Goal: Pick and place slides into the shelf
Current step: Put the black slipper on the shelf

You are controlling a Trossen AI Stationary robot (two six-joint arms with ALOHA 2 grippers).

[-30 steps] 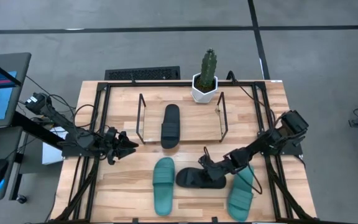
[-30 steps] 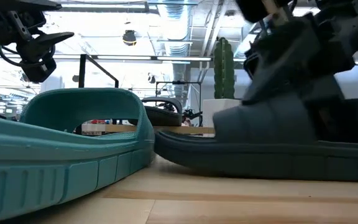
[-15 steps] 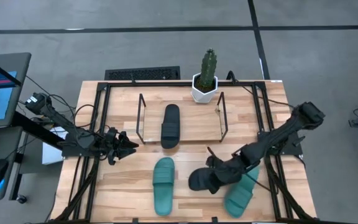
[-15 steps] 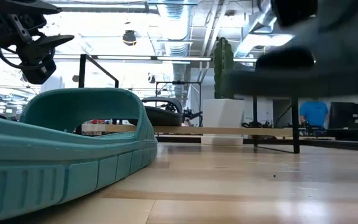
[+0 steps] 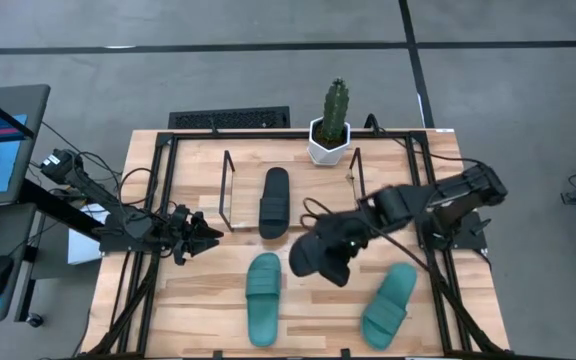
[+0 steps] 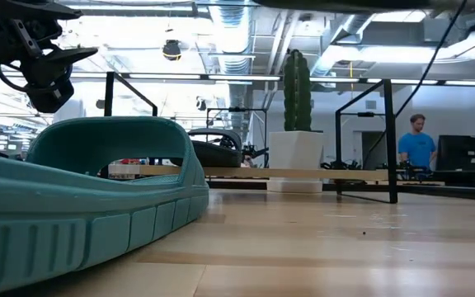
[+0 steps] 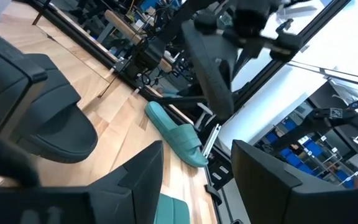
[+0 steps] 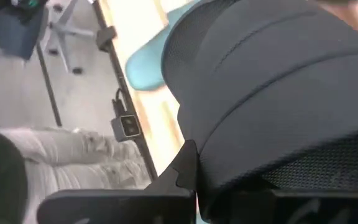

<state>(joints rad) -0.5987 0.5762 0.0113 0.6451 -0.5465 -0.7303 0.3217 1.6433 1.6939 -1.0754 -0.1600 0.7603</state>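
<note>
My right gripper is shut on a black slide, held in the air between the shelf and the two teal slides, which lie flat on their soles on the table. A second black slide rests sole-down on the shelf's wooden floor, left of centre. The left wrist view shows the held slide aloft. My left gripper hovers open at the table's left side, touching nothing. My right gripper holds the black slide by its wide strap, which fills the wrist view just beyond one finger; the slide hides the other finger. The fingers come from the table's right. The slide is lifted clear of the table and tilted.
A potted cactus stands at the far edge behind the shelf's right end. The black rig frame runs along the table's sides. The near teal slide fills the low view's left. A person stands in the room beyond.
My right gripper has lifted the black slide off the table, where it lay between the teal slides. It has then carried the slide up and toward the far-left, toward the shelf. The slide has tipped and turned about in the hold. The left teal slide has stayed put; the right one has turned a little.
</note>
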